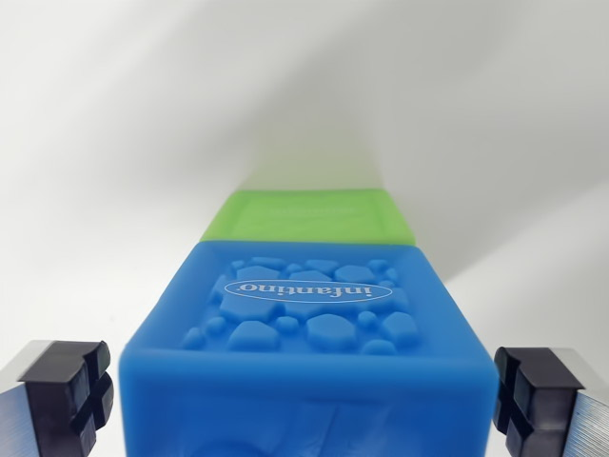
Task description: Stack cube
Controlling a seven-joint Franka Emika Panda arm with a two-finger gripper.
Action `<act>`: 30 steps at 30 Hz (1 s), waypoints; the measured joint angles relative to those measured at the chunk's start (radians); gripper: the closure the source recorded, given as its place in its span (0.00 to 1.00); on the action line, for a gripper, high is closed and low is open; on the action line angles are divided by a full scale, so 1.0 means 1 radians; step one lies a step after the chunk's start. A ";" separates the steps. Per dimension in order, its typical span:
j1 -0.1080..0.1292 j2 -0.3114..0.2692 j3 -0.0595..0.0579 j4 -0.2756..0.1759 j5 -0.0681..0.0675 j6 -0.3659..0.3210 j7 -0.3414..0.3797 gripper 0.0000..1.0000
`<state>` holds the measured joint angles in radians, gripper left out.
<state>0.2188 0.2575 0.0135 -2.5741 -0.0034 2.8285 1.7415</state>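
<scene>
nearest the camera, the tool stands wide open with nothing in its hold, one black pad at each bottom corner and the blue cube sitting between them, a sliver of gap on either side. to grip well, i'd settle the pads level on the cube's side faces and close evenly so it doesn't twist. beneath it lies the green cube, with the blue one stacked on top. the pale bench runs off behind; the blue cube's top face is cut off.
</scene>
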 joint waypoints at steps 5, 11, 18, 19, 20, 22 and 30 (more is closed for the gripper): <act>0.000 -0.017 0.000 -0.002 0.000 -0.012 0.000 0.00; 0.000 -0.058 0.000 -0.007 0.000 -0.047 0.000 0.00; 0.000 -0.109 0.000 -0.011 0.000 -0.094 0.000 0.00; 0.000 -0.119 0.000 -0.011 0.001 -0.103 0.000 0.00; 0.000 -0.130 0.000 -0.012 0.001 -0.113 -0.001 0.00; 0.000 -0.150 0.000 -0.013 0.001 -0.131 -0.001 0.00; 0.000 -0.230 0.000 -0.013 0.002 -0.210 -0.001 0.00</act>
<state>0.2188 0.0279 0.0135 -2.5869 -0.0012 2.6187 1.7402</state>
